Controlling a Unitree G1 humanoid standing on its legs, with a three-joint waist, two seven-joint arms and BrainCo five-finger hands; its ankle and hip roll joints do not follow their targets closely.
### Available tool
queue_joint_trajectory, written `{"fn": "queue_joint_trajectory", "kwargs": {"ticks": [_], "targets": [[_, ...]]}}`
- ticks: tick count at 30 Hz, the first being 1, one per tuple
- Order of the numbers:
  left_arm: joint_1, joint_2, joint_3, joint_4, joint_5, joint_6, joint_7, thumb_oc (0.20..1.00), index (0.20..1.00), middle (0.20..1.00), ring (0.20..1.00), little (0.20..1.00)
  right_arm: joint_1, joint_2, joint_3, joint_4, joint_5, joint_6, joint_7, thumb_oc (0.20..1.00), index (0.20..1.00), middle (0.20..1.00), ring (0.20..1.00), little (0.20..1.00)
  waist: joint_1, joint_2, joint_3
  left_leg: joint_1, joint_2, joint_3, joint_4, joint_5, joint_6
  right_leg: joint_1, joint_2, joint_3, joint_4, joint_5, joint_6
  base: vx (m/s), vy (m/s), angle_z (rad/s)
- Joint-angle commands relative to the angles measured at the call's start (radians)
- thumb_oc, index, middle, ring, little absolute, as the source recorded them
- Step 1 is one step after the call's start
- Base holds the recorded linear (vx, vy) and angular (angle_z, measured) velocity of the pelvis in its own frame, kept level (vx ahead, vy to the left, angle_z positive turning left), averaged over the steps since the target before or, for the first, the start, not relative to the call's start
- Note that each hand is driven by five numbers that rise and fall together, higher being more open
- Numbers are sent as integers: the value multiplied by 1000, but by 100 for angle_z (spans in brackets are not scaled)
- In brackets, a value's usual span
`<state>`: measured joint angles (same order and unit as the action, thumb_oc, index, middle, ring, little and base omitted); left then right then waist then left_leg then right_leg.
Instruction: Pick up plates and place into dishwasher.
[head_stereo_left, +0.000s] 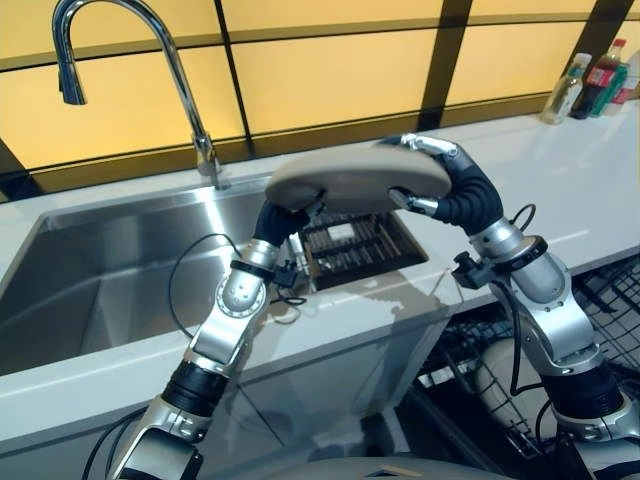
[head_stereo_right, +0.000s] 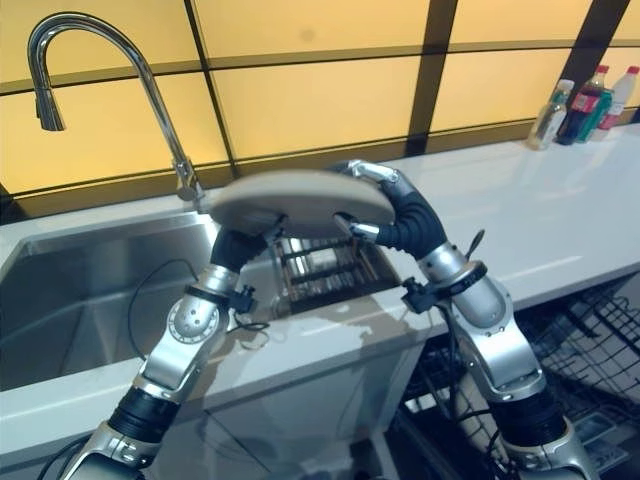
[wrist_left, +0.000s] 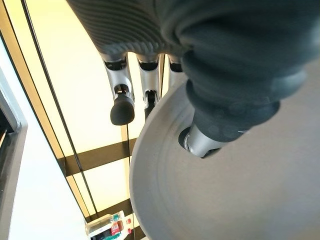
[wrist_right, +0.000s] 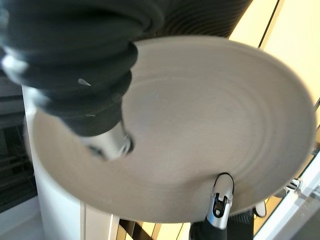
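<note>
Round grey ceramic plate (head_stereo_left: 355, 178) is pinched at opposite rims between curled fingers of left hand (head_stereo_left: 283, 218) and right hand (head_stereo_left: 448, 170); uneven release could drop it

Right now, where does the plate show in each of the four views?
Left eye: plate centre, above the sink.
Right eye: centre-left.
Left wrist: lower right, against the fingers.
Right wrist: across the middle.
Shared landmark: bottles on the counter.
</note>
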<state>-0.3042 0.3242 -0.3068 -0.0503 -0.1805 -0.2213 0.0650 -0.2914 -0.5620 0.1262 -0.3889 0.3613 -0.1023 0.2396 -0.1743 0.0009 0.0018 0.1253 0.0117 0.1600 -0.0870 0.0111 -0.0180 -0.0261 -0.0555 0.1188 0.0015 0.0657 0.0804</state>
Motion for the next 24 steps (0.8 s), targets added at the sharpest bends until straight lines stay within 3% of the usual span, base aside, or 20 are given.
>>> {"fn": "queue_joint_trajectory", "kwargs": {"ticks": [1, 6, 17, 18, 19, 20, 22, 24], "targets": [[-22, 24, -17, -20, -43, -37, 2, 200, 200, 200, 200, 200, -31, -40, -14, -46, -38, -15, 99, 200, 200, 200, 200, 200, 17, -32, -27, -85, -23, -37, 125, -136, 52, -59, -8, 2, 117, -57, 80, 0, 0, 0], [-29, 33, -26, -12, -51, -53, 8, 200, 200, 200, 200, 200, -37, -85, -5, -21, -20, -21, 119, 200, 200, 200, 200, 200, 16, -37, -20, -86, -20, -37, 129, -137, 51, -53, -8, -3, 116, -65, 78, 0, 0, 0], [8, 23, 6, -16, -105, -76, -2, 200, 200, 200, 200, 200, 77, -78, -80, 57, -40, 8, 53, 200, 200, 200, 200, 200, -14, -35, -8, -87, -30, -4, 191, -174, 62, -68, 1, 37, 132, -57, 79, -18, 15, 0], [13, 21, 10, -20, -114, -74, 0, 454, 454, 454, 454, 454, 91, -78, -88, 62, -42, 6, 43, 200, 200, 200, 200, 200, -14, -36, -6, -96, -37, -13, 216, -184, 63, -70, 2, 49, 136, -55, 78, -45, 25, -7], [23, 20, 18, -25, -120, -72, 4, 837, 837, 837, 837, 837, 106, -78, -98, 67, -43, -2, 32, 200, 200, 200, 200, 200, -13, -40, -1, -107, -46, -34, 247, -196, 63, -74, 3, 67, 141, -45, 78, -45, 18, -11], [34, 18, 26, -34, -117, -66, 17, 1000, 1000, 1000, 1000, 1000, 111, -81, -103, 77, -37, -13, 23, 200, 200, 200, 200, 200, -6, -42, 10, -112, -57, -80, 281, -218, 66, -74, 7, 91, 149, -46, 78, -56, 26, -25], [48, 19, 40, -45, -117, -57, 34, 1000, 1000, 1000, 1000, 1000, 91, -78, -103, 99, -11, -16, 1, 200, 200, 200, 200, 200, 8, -44, 19, -118, -76, -154, 295, -223, 68, -84, 14, 136, 148, -38, 75, -95, 36, -68], [48, 19, 44, -57, -151, -43, 41, 1000, 1000, 1000, 1000, 1000, 75, -68, -114, 132, -14, -20, -74, 200, 200, 200, 200, 200, 11, -42, 34, -115, -84, -170, 292, -224, 72, -95, 19, 156, 155, -16, 82, -132, 38, -121]]}}
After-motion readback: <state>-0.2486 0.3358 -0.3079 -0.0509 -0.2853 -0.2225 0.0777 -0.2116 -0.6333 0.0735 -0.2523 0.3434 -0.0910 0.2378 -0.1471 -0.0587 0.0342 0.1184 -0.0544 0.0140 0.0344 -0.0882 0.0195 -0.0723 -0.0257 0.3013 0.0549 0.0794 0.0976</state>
